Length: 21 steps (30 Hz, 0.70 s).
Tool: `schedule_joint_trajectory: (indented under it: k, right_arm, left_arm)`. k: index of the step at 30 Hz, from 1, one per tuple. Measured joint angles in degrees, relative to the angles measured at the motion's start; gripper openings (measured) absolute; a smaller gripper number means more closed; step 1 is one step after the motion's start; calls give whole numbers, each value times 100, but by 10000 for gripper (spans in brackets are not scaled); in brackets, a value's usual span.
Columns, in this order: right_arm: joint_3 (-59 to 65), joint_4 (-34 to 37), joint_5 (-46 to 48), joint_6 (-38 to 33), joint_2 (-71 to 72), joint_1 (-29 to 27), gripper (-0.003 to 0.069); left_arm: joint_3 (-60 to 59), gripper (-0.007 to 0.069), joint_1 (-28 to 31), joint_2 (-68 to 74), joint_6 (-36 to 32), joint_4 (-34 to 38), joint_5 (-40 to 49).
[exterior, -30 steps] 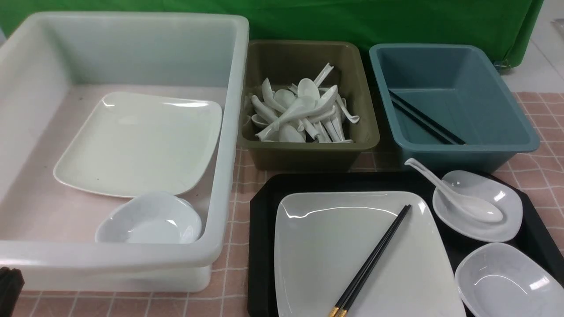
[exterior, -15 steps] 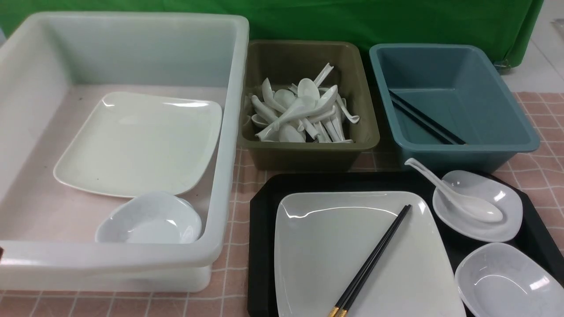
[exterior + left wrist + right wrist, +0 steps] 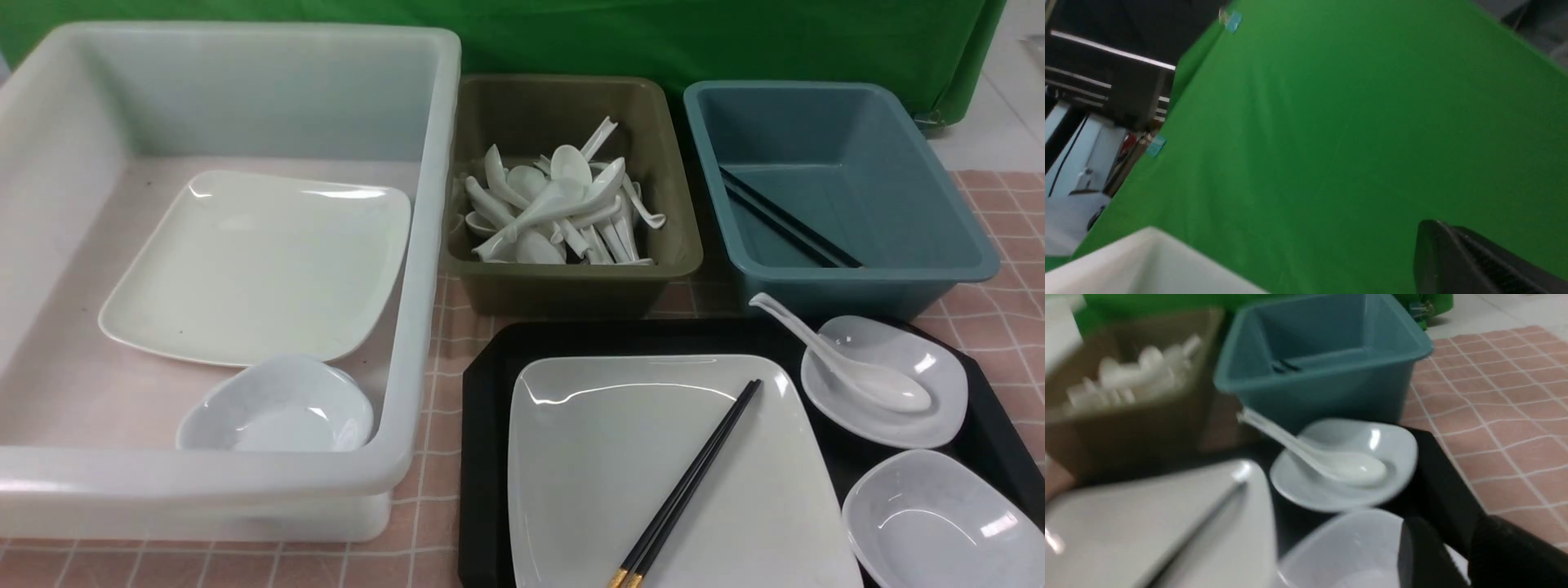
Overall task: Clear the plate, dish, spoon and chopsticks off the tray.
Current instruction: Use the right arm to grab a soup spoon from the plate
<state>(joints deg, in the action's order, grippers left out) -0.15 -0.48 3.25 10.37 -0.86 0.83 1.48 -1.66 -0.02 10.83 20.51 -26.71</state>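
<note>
The black tray point(image 3: 482, 392) holds the white square plate point(image 3: 604, 465), and the black chopsticks point(image 3: 694, 482) lie slantwise across that plate. Two small white dishes sit on the tray's right side. The spoon point(image 3: 849, 367) rests in the farther dish point(image 3: 922, 408), while the nearer dish point(image 3: 931, 523) is empty. Neither gripper shows in the front view. In the right wrist view my right gripper point(image 3: 1443, 535) hovers open at the nearer dish's point(image 3: 1343, 547) rim, with a sliver of it showing between the fingers. My left gripper point(image 3: 1431, 224) is shut and empty, facing the green backdrop.
A large white tub point(image 3: 433, 245) on the left holds another plate and a dish. Behind the tray stand an olive bin point(image 3: 678, 245) full of spoons and a teal bin point(image 3: 939, 204) with chopsticks. A pink checked cloth covers the table.
The black tip of my left arm at the front view's bottom left corner has slipped out of view. Nothing on the tray has moved.
</note>
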Motion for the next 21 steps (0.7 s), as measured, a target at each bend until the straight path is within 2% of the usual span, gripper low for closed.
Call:
schedule_joint_trajectory:
  k: [1,2,4,8,9,11,12,14,17,20,21]
  right_arm:
    - [0,162,-487,591,0,0,241]
    - [0,192,-627,762,0,0,241]
    - [0,301,-1331,1479,0,0,241]
    - [0,345,-1770,1512,0,0,236]
    - [0,349,-1863,1479,0,0,236]
    - [0,355,-1997,1479,0,0,236]
    - [0,361,-2076,1501,0,5,232]
    - [-128,367,-1710,1634,-12,61,189]
    - [-964,367,-444,1284,-323,312,57]
    - [-2205,352,1240,322,-1258,727,30]
    - [-2281,354,1240,322,-1330,753,30]
  left_arm:
    - [392,5,0,-6,110,-293,236]
    - [456,5,0,-6,122,-343,291]
    - [1337,5,0,223,247,-921,1291]
    - [2683,5,0,1170,330,-1180,3174]
    - [3108,5,0,1666,300,-1180,4008]
    - [3330,5,0,2039,242,-1180,4417]
    - [3718,5,0,2562,56,-1173,5180]
    - [4053,5,0,3312,-282,-1065,5943]
    - [4365,5,0,4370,-1002,-535,6776]
    - [4520,5,0,5345,-2403,246,7149]
    - [4525,5,0,5399,-2403,283,7149]
